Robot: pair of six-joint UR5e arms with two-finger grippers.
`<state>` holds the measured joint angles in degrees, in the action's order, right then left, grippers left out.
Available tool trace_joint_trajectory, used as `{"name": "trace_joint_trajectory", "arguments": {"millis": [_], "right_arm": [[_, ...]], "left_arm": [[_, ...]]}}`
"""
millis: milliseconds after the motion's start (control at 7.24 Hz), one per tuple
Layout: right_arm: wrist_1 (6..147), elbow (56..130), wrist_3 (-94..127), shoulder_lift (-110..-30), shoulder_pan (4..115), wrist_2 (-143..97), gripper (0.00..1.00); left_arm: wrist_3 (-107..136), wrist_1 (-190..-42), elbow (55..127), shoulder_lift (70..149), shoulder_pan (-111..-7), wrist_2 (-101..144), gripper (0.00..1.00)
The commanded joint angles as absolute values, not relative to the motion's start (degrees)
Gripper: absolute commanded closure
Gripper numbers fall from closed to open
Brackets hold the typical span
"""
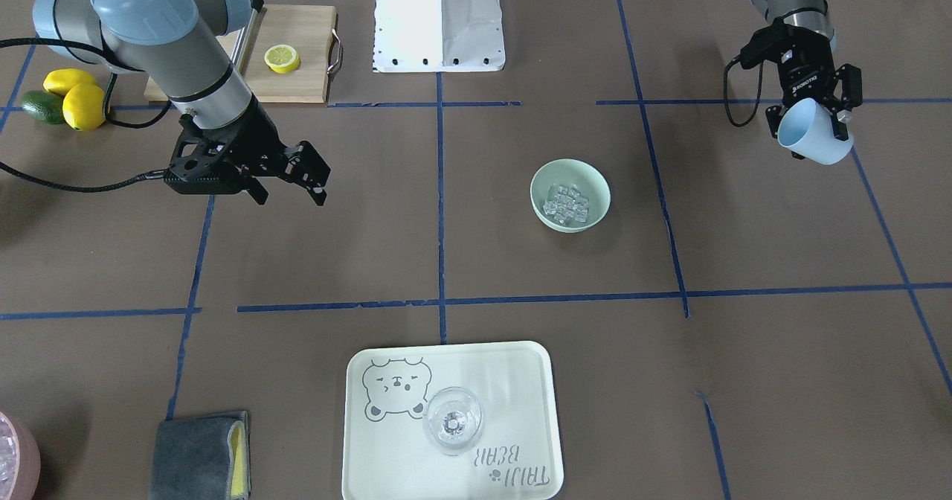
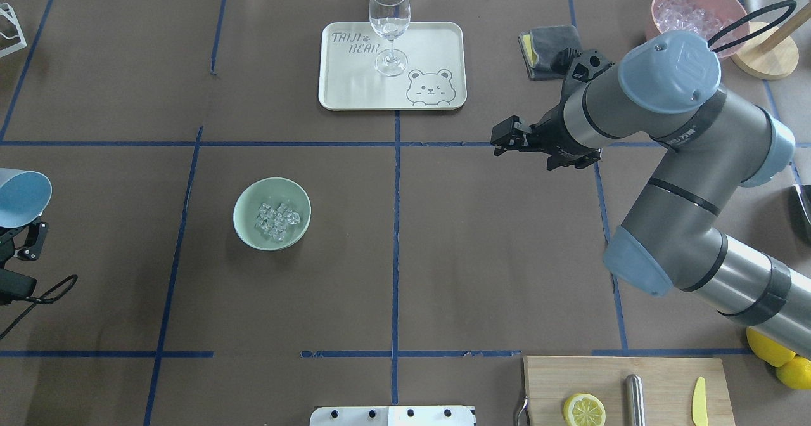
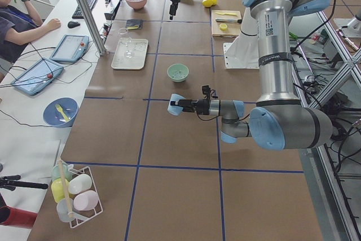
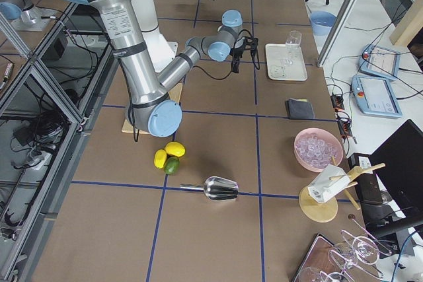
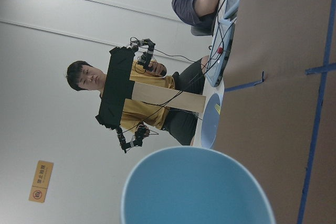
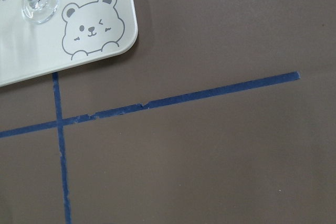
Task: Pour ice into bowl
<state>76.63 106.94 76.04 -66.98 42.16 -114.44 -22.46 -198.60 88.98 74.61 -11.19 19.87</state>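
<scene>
We hold a tilted light blue cup (image 1: 817, 141) clamped in our left tool (image 1: 811, 122) above the desk (image 1: 476, 254), the ice (image 1: 566, 202) lying in the mint-green bowl (image 1: 593, 178) well apart, between it and our empty, spread-fingered right tool (image 1: 321, 185).

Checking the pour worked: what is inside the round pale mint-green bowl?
Small clear ice cubes lie heaped in the pale mint-green bowl; its bottom beneath them is covered.

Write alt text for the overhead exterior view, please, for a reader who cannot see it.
Small clear ice cubes lie in a round pale mint-green bowl; at the left edge the left gripper holds a tilted light blue cup.
</scene>
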Motion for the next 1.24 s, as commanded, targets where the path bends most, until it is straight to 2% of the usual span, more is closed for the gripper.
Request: {"name": "trace_joint_trajectory", "arguments": {"millis": [0,829,1106], "right_arm": [[76.6,107.0,76.0,-67.0,42.4,-114.6,0.00],[76.9,107.7,75.5,-67.3,44.8,-116.8,0.00],[76.9,107.6,73.7,-68.0,47.2,-119.0,0.00]], "left_arm": [[-4.6,-199.2,88.9,74.6,-11.2,23.4,1.00],[27.6,-199.3,86.9,74.7,-11.1,24.0,1.00],[44.7,-199.2,86.2,74.8,-11.0,24.2,1.00]]}}
